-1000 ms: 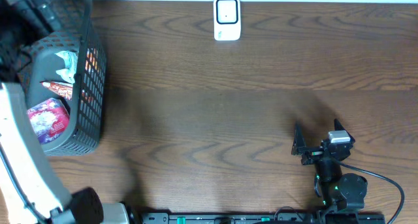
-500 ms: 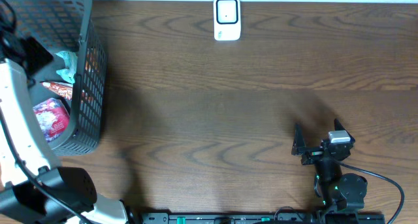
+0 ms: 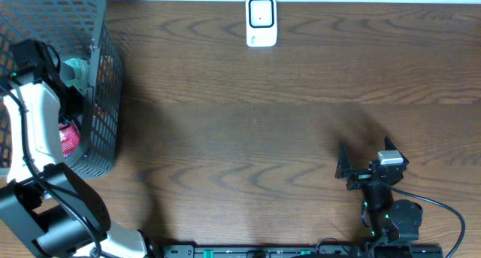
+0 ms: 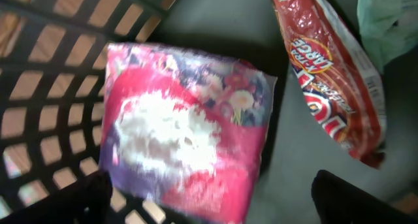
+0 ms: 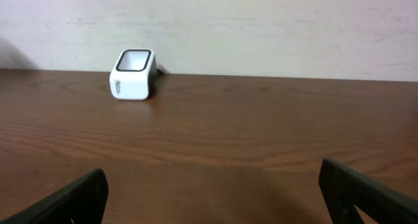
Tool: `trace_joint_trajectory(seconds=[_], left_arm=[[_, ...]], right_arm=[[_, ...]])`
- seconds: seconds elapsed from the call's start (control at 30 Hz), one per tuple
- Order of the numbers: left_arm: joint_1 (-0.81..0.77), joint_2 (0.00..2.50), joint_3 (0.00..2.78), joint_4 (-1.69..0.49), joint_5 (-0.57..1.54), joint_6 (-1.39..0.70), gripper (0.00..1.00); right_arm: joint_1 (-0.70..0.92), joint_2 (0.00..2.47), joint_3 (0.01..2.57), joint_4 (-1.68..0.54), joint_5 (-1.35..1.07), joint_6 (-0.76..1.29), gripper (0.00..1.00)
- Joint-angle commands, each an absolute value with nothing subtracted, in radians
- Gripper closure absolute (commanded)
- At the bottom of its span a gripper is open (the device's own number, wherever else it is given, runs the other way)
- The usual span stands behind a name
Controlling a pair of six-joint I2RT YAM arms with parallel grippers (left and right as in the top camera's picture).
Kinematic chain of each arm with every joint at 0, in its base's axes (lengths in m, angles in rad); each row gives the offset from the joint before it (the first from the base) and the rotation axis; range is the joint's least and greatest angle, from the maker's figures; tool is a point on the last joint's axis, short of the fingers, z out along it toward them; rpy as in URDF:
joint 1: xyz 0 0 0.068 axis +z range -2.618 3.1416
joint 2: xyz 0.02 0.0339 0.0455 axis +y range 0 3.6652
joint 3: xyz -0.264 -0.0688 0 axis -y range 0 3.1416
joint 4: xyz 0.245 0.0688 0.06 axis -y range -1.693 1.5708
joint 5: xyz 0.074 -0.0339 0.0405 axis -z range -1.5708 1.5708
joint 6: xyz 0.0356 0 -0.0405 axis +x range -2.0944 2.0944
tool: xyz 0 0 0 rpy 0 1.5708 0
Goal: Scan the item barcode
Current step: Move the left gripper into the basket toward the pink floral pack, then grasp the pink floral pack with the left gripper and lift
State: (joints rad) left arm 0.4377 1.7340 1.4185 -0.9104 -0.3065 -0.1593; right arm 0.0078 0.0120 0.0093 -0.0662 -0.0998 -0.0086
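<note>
A pink and purple flowery packet (image 4: 189,132) lies flat on the floor of the dark mesh basket (image 3: 105,92) at the table's left edge. A red snack packet (image 4: 330,61) lies beside it, with a pale green packet (image 4: 392,21) past that. My left gripper (image 4: 215,201) hangs open just above the flowery packet, its fingers either side of the packet's near end, holding nothing. From overhead, my left arm (image 3: 41,115) covers most of the packets. The white scanner (image 3: 261,21) stands at the table's far edge. My right gripper (image 3: 365,149) is open and empty.
The basket's mesh wall (image 4: 46,87) stands close on the left of my left fingers. In the right wrist view the scanner (image 5: 134,74) stands far ahead to the left, by the pale wall, with bare wood between it and my right gripper (image 5: 212,194).
My left arm has swung into the basket and now sits over the packets, hiding most of them from overhead. The right arm has not moved.
</note>
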Motion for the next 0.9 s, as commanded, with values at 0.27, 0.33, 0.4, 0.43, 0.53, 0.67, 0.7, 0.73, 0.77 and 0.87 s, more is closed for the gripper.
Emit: trace_joint_trajectory(seconds=[0.27,0.33,0.4,0.43,0.53,0.67,0.7,0.73,0.77,0.87], left_arm=[[0.460,1.745,1.233,-0.757,-0.327,-0.075,0.07],[0.460,1.745,1.202,-0.723,-0.327,-0.075,0.07],[0.460,1.745,1.174,-0.688,-0.327,-0.075,0.07],[0.460,1.745,1.163,-0.671,-0.327,-0.075,0.07],[0.460,1.745,1.132,-0.620,-0.327,-0.074,0.07],[0.471,1.745,1.107,-0.586,-0.328,-0.075,0.16],[0.476,1.745,1.104,-0.582,-0.328,-0.075,0.22],[0.483,1.745,1.101,-0.581,-0.328,-0.075,0.26],[0.490,1.745,1.101,-0.581,-0.327,-0.075,0.30],[0.511,1.745,1.101,-0.585,-0.327,-0.077,0.40]], right_arm=[[0.001,0.007,0.006,-0.067,-0.096,-0.016,0.01],[0.001,0.007,0.006,-0.067,-0.096,-0.016,0.01],[0.001,0.007,0.006,-0.067,-0.096,-0.016,0.01],[0.001,0.007,0.006,-0.068,-0.096,-0.016,0.01],[0.001,0.007,0.006,-0.067,-0.096,-0.016,0.01],[0.001,0.007,0.006,-0.068,-0.096,-0.016,0.01],[0.001,0.007,0.006,-0.068,-0.096,-0.016,0.01],[0.001,0.007,0.006,-0.068,-0.096,-0.016,0.01],[0.001,0.007,0.006,-0.067,-0.096,-0.016,0.01],[0.001,0.007,0.006,-0.068,-0.096,-0.016,0.01]])
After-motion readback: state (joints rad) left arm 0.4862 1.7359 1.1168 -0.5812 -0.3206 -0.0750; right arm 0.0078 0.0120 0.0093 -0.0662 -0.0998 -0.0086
